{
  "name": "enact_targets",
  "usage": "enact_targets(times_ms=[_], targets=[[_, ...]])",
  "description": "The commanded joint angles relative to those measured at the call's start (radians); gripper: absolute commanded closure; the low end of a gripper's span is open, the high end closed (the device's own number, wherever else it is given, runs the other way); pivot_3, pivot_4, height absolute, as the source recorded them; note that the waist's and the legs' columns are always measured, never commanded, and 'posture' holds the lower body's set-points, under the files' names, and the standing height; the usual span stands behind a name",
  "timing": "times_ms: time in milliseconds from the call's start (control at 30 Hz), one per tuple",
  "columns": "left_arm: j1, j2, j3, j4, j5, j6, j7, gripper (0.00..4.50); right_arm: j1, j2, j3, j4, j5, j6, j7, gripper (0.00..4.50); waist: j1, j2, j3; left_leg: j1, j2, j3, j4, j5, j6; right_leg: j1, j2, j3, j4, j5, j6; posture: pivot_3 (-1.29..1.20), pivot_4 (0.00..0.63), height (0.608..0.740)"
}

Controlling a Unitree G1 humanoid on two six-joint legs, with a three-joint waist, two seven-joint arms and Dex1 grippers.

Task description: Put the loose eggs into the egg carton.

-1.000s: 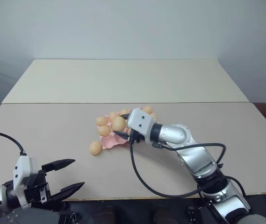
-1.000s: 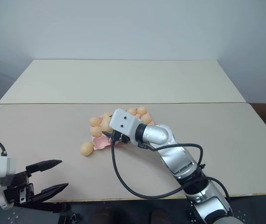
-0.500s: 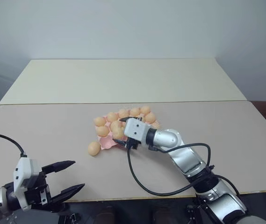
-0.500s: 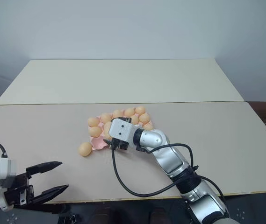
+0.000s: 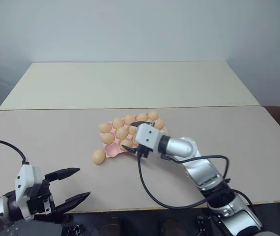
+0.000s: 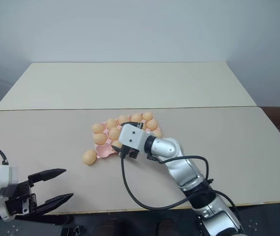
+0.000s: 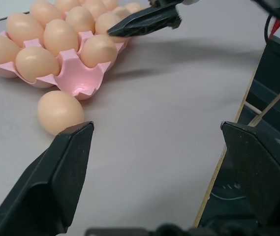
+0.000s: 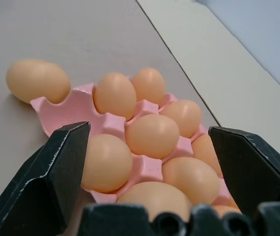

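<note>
The egg carton (image 5: pixel 114 149) lies near the middle of the counter (image 5: pixel 238 132), and almost all of its cups are filled. One loose egg (image 5: pixel 99 156) rests on the counter just beside the carton's near left corner; whether it touches the pink rim I cannot tell. In the left wrist view the corner cup next to this egg looks empty.

The right gripper (image 8: pixel 149 167) hangs just over the near edge of the carton with its jaws released wide and nothing between them. The left gripper (image 5: pixel 71 186) waits near the front edge of the counter, well apart from the carton on its left side, its jaws also spread wide and empty.

I judge that the step in hand is to fetch the last loose egg. To do it well, the right gripper should first clear the eggs already seated, so that a finger does not knock one out. Then it should come to the loose egg from above, with one finger on each long side. The closing should be gentle, because the smooth egg may roll away or slip. The free corner cup beside it seems the natural place for it, so the carrying way is short.
</note>
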Motion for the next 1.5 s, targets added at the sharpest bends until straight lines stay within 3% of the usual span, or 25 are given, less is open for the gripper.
enact_targets(times_ms=[33, 300, 500, 700, 833, 933, 1133, 1500], targets=[[0.002, -0.005, 0.003, -0.015, -0.005, -0.009, 0.007, 0.00, 0.060, -0.081, -0.111, -0.193, 0.126, 0.102, 0.084, 0.03, 0.005, 0.000, 0.000, 0.000, 0.000, 0.000, 0.000, 0.000, 0.000, 0.000, 0.000, 0.000, 0.000, 0.000, 0.000, 0.00, 0.150, 0.740], [0.026, -0.010, 0.035, 0.021, 0.014, -0.025, 0.008, 0.00, 0.277, -0.423, -0.416, -0.323, 0.416, 0.265, 0.324, 0.03, 0.020, 0.000, 0.000, 0.004, 0.000, 0.000, 0.000, -0.001, 0.001, 0.006, -0.001, 0.000, -0.003, 0.000, 0.000, 0.00, 0.150, 0.740], [0.010, -0.016, 0.069, 0.053, 0.017, -0.035, 0.028, 0.00, 0.409, -0.571, -0.566, -0.342, 0.523, 0.257, 0.412, 0.03, 0.025, 0.000, 0.000, 0.005, 0.000, 0.000, 0.000, -0.001, 0.001, 0.008, 0.000, 0.000, -0.003, 0.000, 0.000, 0.00, 0.150, 0.740], [-0.013, -0.025, 0.066, 0.057, 0.016, -0.032, 0.054, 0.00, 0.457, -0.586, -0.577, -0.375, 0.551, 0.259, 0.375, 0.03, 0.026, 0.000, 0.000, 0.005, 0.000, 0.000, 0.000, 0.000, 0.001, 0.008, 0.000, 0.000, -0.003, 0.000, 0.000, 0.00, 0.150, 0.740], [-0.082, -0.049, 0.017, 0.082, 0.102, -0.055, 0.150, 0.00, 0.450, -0.581, -0.566, -0.384, 0.557, 0.268, 0.340, 0.03, 0.027, 0.000, 0.000, 0.005, 0.000, 0.000, 0.001, 0.000, 0.001, 0.008, 0.000, 0.000, -0.003, 0.000, 0.000, 0.00, 0.150, 0.740], [-0.143, -0.055, -0.062, 0.106, 0.216, -0.077, 0.232, 0.00, 0.445, -0.576, -0.560, -0.391, 0.566, 0.278, 0.315, 0.03, 0.033, 0.000, 0.000, 0.005, -0.001, -0.001, 0.001, 0.000, 0.002, 0.009, 0.000, -0.001, -0.003, 0.000, 0.000, 0.00, 0.150, 0.740], [-0.275, -0.107, -0.229, 0.192, 0.316, -0.140, 0.280, 0.00, 0.412, -0.558, -0.523, -0.404, 0.571, 0.299, 0.245, 0.03, 0.034, -0.001, 0.000, 0.005, -0.001, -0.001, 0.001, 0.000, 0.002, 0.009, 0.000, -0.001, -0.003, 0.000, 0.000, 0.00, 0.150, 0.740], [-0.454, -0.168, -0.406, 0.412, 0.420, -0.245, 0.286, 0.00, 0.400, -0.558, -0.513, -0.422, 0.586, 0.324, 0.176, 0.03, 0.036, -0.001, 0.000, 0.004, -0.001, -0.001, 0.001, 0.000, 0.002, 0.008, 0.000, -0.001, -0.002, 0.000, 0.000, 0.00, 0.150, 0.740]])
